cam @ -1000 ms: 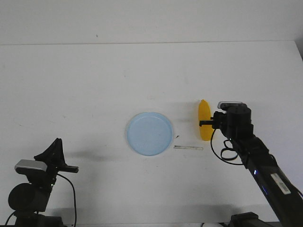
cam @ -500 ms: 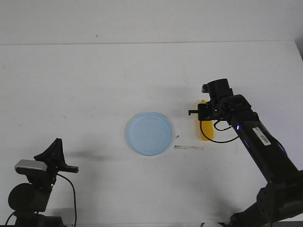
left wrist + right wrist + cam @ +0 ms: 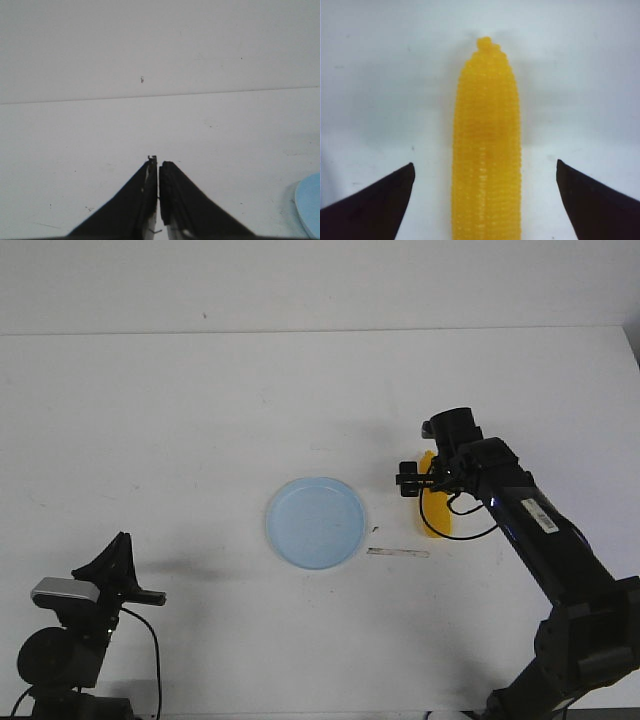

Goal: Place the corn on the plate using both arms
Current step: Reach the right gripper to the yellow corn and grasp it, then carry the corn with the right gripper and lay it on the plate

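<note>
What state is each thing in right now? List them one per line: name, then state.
corn: lying flat on the table, ungrasped, between the open right fingers.
plate: empty, flat on the table, apart from the corn.
right gripper: open, fingers either side of the corn, not touching it.
left gripper: shut, holding nothing, away from the plate.
thin strip: lying flat between plate and corn.

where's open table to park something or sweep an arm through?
Bare: the whole far half of the table beyond the plate, and the stretch between the plate and the left gripper. Crowded: right of the plate, where the right gripper hangs open over the corn beside a thin strip.
</note>
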Available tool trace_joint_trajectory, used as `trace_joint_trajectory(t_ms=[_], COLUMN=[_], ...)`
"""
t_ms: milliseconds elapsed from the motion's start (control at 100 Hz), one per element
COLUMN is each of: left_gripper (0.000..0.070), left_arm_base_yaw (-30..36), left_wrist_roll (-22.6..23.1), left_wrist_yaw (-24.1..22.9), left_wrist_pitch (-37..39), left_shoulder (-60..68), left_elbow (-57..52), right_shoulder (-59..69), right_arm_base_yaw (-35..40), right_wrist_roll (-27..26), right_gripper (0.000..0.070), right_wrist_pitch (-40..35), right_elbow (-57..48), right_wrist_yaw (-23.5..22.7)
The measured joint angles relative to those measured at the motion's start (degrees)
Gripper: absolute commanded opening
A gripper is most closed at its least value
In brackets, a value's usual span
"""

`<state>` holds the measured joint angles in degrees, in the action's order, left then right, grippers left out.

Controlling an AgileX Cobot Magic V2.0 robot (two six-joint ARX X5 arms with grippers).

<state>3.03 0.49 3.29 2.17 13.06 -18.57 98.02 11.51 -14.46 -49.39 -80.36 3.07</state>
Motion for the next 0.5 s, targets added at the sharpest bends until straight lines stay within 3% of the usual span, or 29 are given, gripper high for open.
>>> trace_joint_trajectory(t_ms=[220, 280, 370, 500], left_gripper=[0.0001, 0.0001, 0.0001, 0.0001], left_arm_base_yaw=[0.0, 0.0, 0.0, 0.0], left_wrist_roll=[0.0, 0.0, 0.0, 0.0], left_wrist_yaw=[0.0, 0.0, 0.0, 0.0], left_wrist_pitch=[0.0, -0.02, 0.0, 0.0], left_shoulder=[0.0, 0.0, 0.0, 0.0], left_elbow=[0.0, 0.0, 0.0, 0.0], right_shoulder=[4.04, 5.11, 6.08, 6.71], right_arm_base_yaw=[0.0, 0.0, 0.0, 0.0], right_wrist_roll=[0.0, 0.0, 0.0, 0.0], right_gripper=[0.0627, 0.0582, 0.0448, 0.0396], right_wrist_pitch=[-0.02, -0.02, -0.02, -0.04], right_elbow=[0.0, 0.0, 0.0, 0.0], right_wrist_yaw=[-0.04, -0.04, -0.15, -0.55])
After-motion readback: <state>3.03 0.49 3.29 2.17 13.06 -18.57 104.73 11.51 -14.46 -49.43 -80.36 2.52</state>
